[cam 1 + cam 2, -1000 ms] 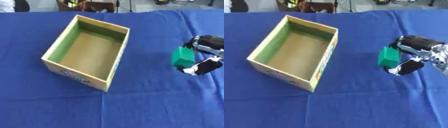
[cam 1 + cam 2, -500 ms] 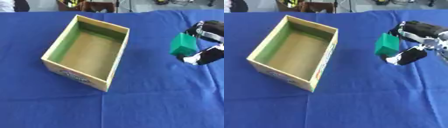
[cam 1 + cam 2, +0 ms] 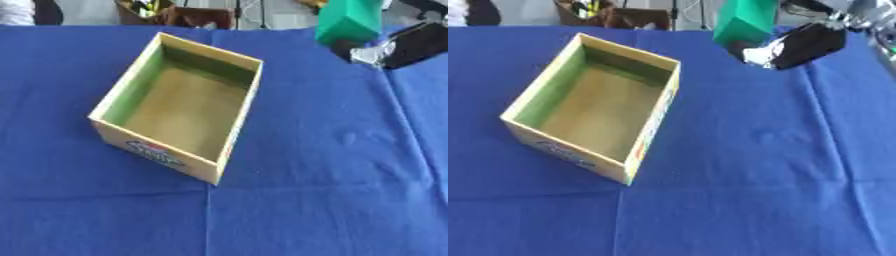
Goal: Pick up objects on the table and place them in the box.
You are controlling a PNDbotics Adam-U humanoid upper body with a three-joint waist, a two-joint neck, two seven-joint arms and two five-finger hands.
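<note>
Moved: the right hand [image 3: 802, 42] is lifting the green block [image 3: 745, 20] higher than 1 second ago.
Hand: holding the block, right of the box [image 3: 654, 102].
Risk: block is slipping, landing on the table [image 3: 754, 190].

A blue cloth [image 3: 332, 190] covers the counter from edge to edge, with shallow creases running across it and a straight fold line down its near half. Beyond the counter's far edge, up and to the left of the hand, stands a brown open container [image 3: 179, 12] with dark and yellowish items inside that cannot be made out. Farther left along that same edge, a patch of white fabric [image 3: 16, 11] shows beside something dark.
</note>
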